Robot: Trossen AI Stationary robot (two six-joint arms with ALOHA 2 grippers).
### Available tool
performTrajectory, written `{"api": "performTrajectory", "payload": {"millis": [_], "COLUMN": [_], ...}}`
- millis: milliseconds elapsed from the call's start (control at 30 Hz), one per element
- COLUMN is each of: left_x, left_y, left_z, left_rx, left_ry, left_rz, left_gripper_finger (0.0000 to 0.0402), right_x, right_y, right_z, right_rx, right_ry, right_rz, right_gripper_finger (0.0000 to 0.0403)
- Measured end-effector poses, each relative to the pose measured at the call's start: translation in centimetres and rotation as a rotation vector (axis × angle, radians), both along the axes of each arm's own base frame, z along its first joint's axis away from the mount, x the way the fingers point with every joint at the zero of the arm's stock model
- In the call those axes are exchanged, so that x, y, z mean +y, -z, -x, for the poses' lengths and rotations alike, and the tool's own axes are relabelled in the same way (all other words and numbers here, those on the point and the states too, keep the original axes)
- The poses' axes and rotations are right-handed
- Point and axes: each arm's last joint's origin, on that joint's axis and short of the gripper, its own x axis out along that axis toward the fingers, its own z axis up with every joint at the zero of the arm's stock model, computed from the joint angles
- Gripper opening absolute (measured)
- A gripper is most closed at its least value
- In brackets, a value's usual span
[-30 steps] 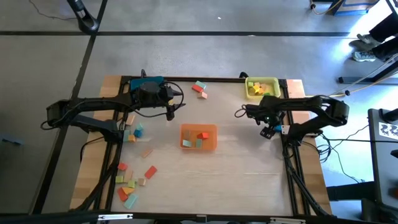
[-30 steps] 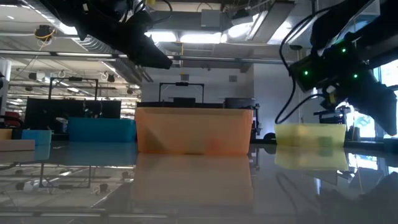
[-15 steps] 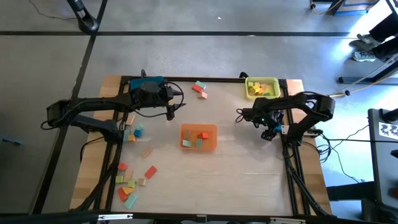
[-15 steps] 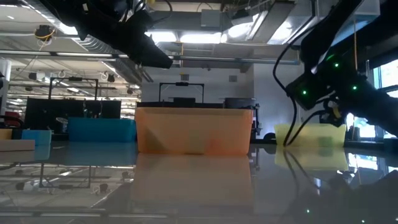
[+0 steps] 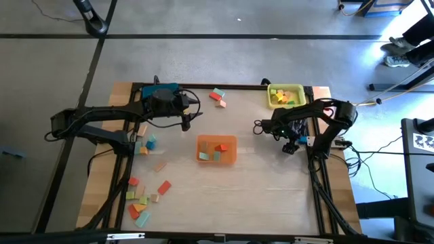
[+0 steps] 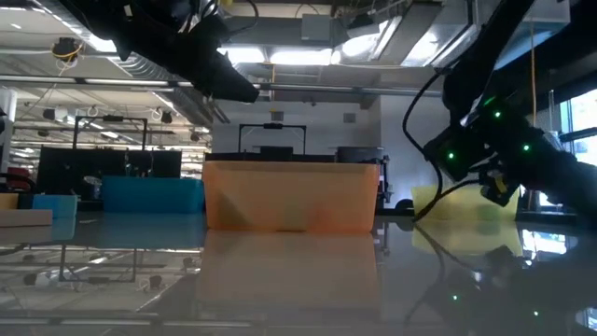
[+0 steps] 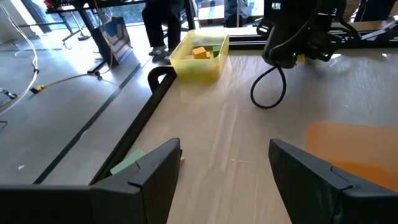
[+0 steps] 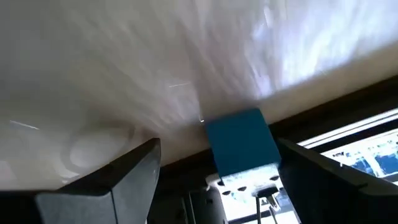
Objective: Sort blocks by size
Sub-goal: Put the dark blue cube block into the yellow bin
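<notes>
Your right gripper hangs spread and empty between the orange tray and yellow tray; your left gripper, also spread, hovers above the table's far left. The overhead best shows the blocks scattered down the left edge: small red, orange, yellow, green, light-blue pieces, perhaps fifteen, hard to count. Three trays: orange, yellow, and blue farthest back.

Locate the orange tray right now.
In the high view the orange tray sits mid-table, between the two arms, with a few blocks inside. The yellow tray is at the far right corner, and the right hand hovers just in front of it.
</notes>
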Motion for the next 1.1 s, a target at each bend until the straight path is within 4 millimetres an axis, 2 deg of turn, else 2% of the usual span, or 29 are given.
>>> {"api": "performTrajectory", "payload": {"millis": [200, 300, 767, 1100], "left_x": [0.0, 0.0, -0.1, -0.1], "left_y": [0.2, 0.2, 0.2, 0.2], "left_z": [0.1, 0.1, 0.0, 0.0], "left_rx": [0.017, 0.019, 0.019, 0.019], "left_ry": [-0.001, 0.0, 0.003, 0.006], "left_rz": [0.009, 0.009, 0.006, -0.004], "left_gripper_finger": [0.0232, 0.0232, 0.0232, 0.0232], "right_x": [-0.2, -0.1, 0.1, -0.2], "right_y": [1.0, 1.4, 1.9, 1.2], "right_z": [0.0, 0.1, 0.5, -0.1], "right_rx": [0.059, 0.088, 0.104, 0.085], "right_ry": [0.008, 0.008, 0.017, 0.01], "right_rz": [-0.026, -0.042, -0.065, -0.045], "right_gripper_finger": [0.0309, 0.0296, 0.0134, 0.0138]}}
